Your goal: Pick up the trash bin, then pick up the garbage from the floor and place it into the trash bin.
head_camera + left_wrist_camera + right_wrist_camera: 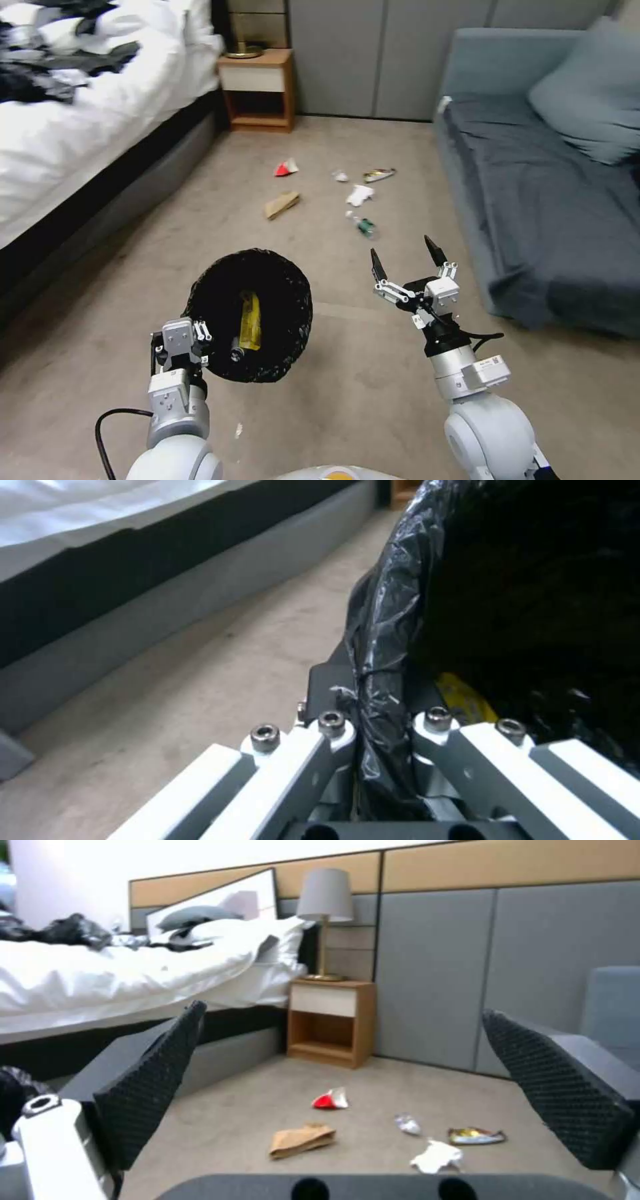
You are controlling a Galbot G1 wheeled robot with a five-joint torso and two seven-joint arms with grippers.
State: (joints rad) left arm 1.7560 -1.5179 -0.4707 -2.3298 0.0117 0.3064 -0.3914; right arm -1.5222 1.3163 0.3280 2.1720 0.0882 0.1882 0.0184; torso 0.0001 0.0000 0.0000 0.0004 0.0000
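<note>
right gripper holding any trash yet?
No. In the head view the right gripper is open and empty, above the carpet short of the small bottle.

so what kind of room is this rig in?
Looks like a bedroom, likely a hotel room: a bed with white linen, a wooden nightstand carrying a lamp, and a grey sofa across the carpet.

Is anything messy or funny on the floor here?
Yes. Litter is scattered on the carpet near the sofa: a red-and-white carton, crumpled brown paper, a white tissue, a shiny wrapper and a small bottle. The left gripper holds the trash bin tilted.
</note>
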